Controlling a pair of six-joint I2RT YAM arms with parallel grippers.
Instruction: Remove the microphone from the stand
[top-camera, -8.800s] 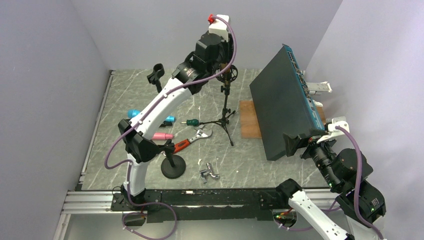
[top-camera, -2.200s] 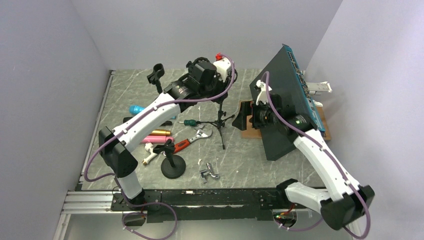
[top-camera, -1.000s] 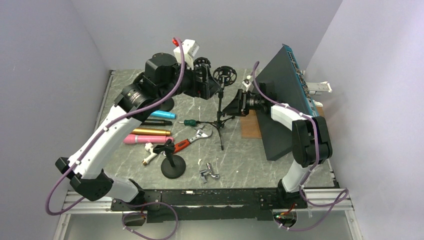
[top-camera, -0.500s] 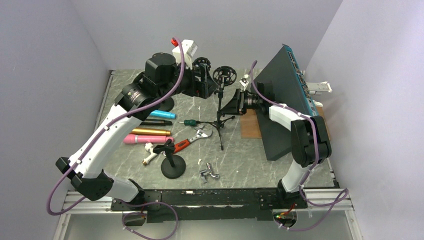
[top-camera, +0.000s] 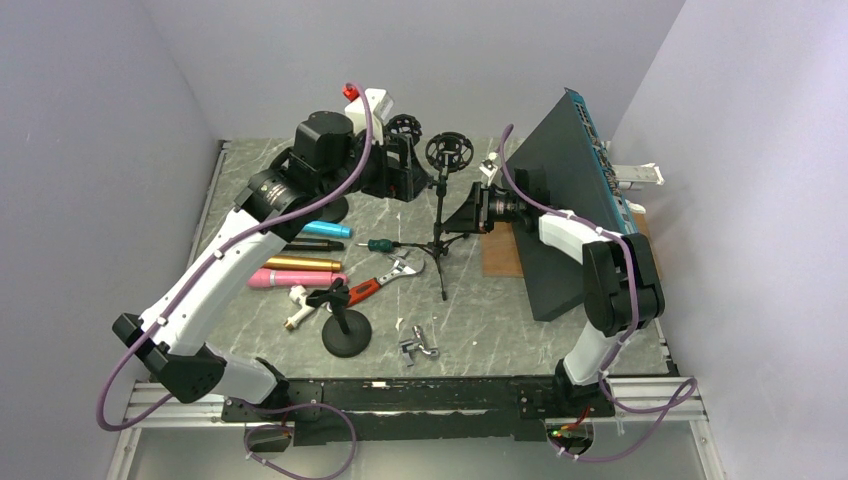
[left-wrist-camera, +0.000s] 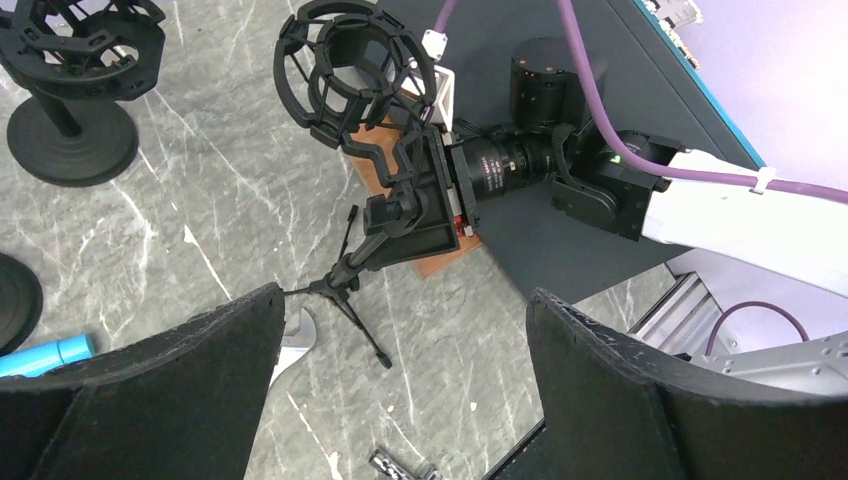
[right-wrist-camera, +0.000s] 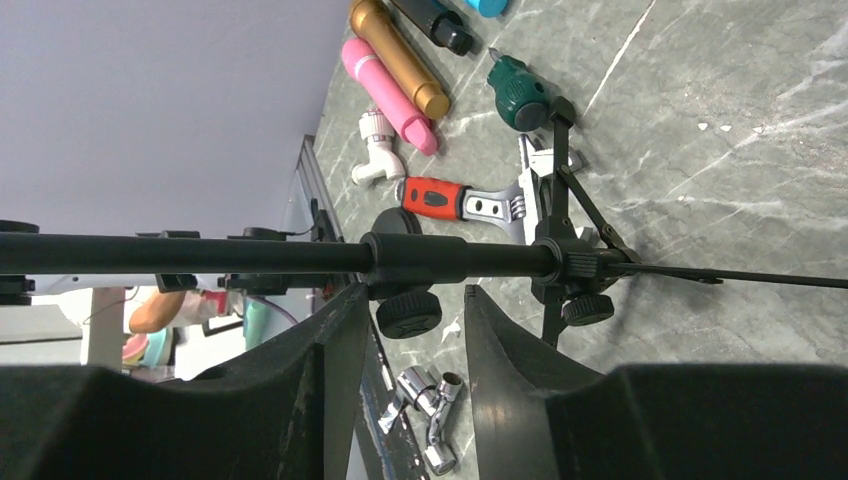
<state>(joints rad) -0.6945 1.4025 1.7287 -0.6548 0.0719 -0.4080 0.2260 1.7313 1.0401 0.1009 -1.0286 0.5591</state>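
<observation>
Marble tabletop (top-camera: 480, 320); left end effector (left-wrist-camera: 400, 320) agape, empty; right end effector (right-wrist-camera: 412, 300) narrow at tubular stand (right-wrist-camera: 200, 254), grip unclear.

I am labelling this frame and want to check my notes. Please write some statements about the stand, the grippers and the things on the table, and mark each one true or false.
1. The shock mount on top of the tripod stand holds no microphone. True.
2. The left gripper holds a microphone. False: its jaws are wide open with nothing between them.
3. The stand's pole runs across the fingertips of the right gripper. True.
4. The pink microphone stands upright in a holder. False: it lies on the table beside the gold microphone.
5. The wrench has a blue handle. False: the handle is red.
</observation>
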